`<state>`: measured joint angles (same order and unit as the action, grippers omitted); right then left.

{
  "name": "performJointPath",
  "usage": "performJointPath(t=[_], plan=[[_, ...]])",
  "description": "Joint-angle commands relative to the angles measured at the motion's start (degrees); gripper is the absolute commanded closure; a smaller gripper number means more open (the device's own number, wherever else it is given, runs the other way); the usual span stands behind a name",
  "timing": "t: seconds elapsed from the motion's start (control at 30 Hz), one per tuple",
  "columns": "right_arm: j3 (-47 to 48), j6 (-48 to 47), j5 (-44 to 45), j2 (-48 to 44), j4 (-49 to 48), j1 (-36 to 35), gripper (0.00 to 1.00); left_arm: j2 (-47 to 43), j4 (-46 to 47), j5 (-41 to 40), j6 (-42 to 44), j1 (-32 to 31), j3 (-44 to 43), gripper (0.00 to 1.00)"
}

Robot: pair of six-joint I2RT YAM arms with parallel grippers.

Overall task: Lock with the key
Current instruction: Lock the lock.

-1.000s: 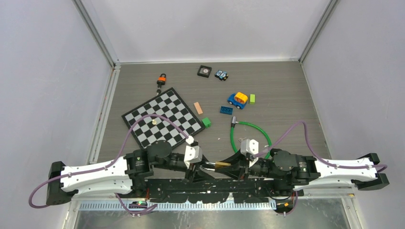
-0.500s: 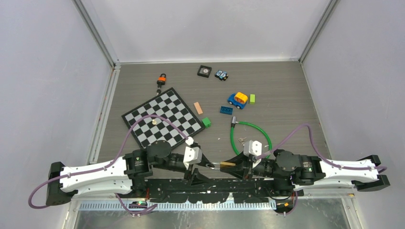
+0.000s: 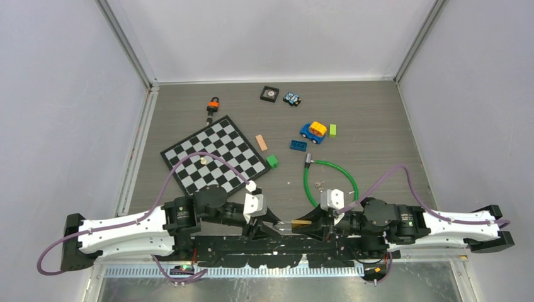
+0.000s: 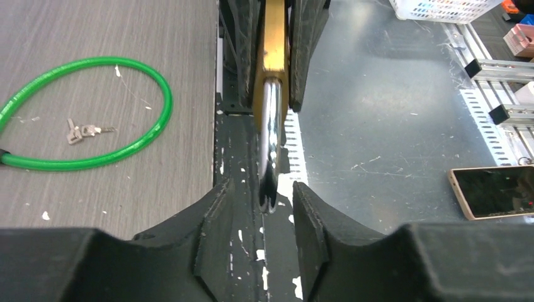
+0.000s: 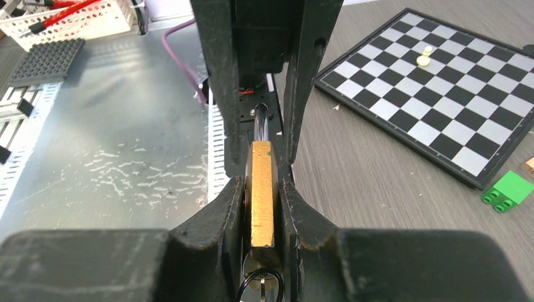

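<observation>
clamped in right pincer (image 5: 261, 192): brass block padlock (image 5: 262, 207); straddled by parted left pincer (image 4: 259, 195): its steel shackle (image 4: 271, 138). may twist loose if squeezed off-centre.

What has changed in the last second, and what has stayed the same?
The right gripper, shut on the brass padlock, drew it slightly rightward and toward the near edge. The left gripper barely moved; its open fingers flank the shackle. Chessboard, green cable lock and keys stayed put.
</observation>
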<state>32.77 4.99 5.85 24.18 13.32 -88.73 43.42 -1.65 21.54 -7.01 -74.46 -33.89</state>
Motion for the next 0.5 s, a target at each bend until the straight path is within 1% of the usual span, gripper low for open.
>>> performJointPath(t=[0.0, 0.17, 0.2, 0.27, 0.3, 0.47], plan=[[2.7, 1.5, -3.2, -0.3, -5.9, 0.1, 0.99, -0.8, 1.1, -1.2, 0.9, 0.1, -3.6, 0.63], [2.3, 1.9, -3.3, -0.9, -5.9, 0.1, 0.99, -1.1, 1.3, -1.3, 0.9, 0.1, -3.6, 0.8], [2.2, 1.9, -3.3, -1.0, -5.9, 0.1, 0.99, -1.1, 1.3, -1.3, 0.9, 0.1, -3.5, 0.84], [2.1, 1.9, -2.9, -1.0, -6.0, 0.1, 0.99, -1.0, 1.3, -1.3, 0.8, 0.1, -3.5, 0.98], [2.1, 1.9, -2.8, -0.9, -6.3, 0.1, 0.99, -0.8, 1.3, -1.2, 0.7, 0.2, -3.5, 1.0], [1.3, 1.8, -3.2, 1.3, -10.3, 0.1, 0.99, 1.5, 5.2, 0.1, -0.6, 0.1, -3.3, 1.0]])
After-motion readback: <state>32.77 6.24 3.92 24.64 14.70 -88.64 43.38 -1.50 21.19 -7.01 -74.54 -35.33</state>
